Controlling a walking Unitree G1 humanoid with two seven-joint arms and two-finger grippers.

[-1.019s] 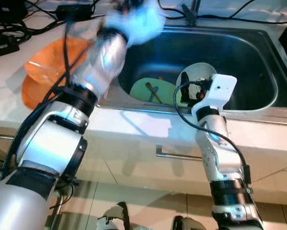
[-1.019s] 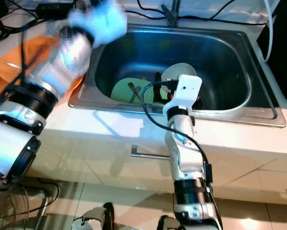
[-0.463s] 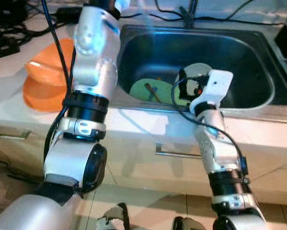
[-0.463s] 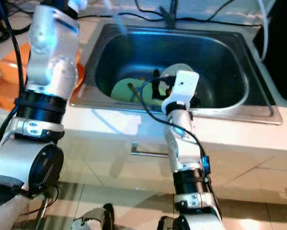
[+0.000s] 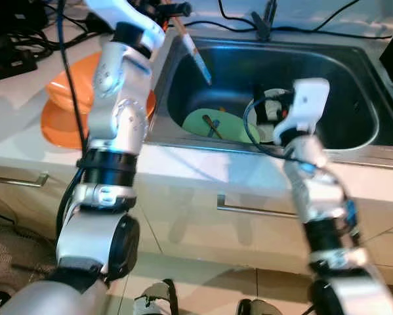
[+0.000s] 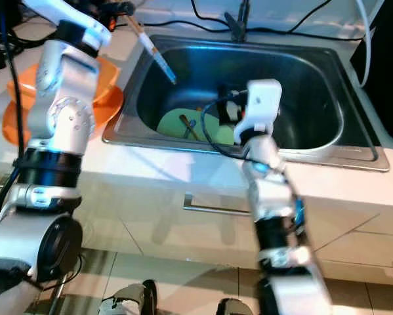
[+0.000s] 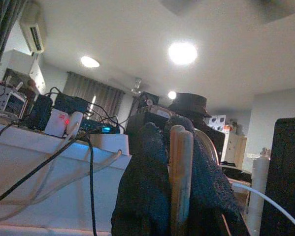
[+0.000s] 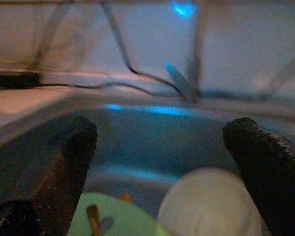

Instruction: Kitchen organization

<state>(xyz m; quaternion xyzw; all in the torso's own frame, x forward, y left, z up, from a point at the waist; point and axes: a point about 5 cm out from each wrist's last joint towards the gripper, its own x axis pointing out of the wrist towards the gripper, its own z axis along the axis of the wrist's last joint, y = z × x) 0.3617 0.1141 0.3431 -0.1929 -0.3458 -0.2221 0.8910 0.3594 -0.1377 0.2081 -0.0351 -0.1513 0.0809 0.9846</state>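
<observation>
Above the stainless steel sink [image 5: 353, 79], the left gripper [image 5: 171, 9] pinches a pair of wooden chopsticks [image 5: 195, 51], while the right gripper [image 8: 162, 162] hangs spread over a green plate [image 5: 226, 125]

Left arm: silver, raised steeply from 7 o'clock toward 11 o'clock, elbow bent, wrist turned inward. Left claw [image 5: 174, 10]: black fingers [image 7: 152, 187] pressed together, clamped on a pair of slim wooden chopsticks. Right arm: silver, rising from 5 o'clock toward centre, white wrist housing uppermost. Right claw [image 8: 162, 162]: fingers [image 8: 68, 162] spread wide apart, holding nothing.
</observation>
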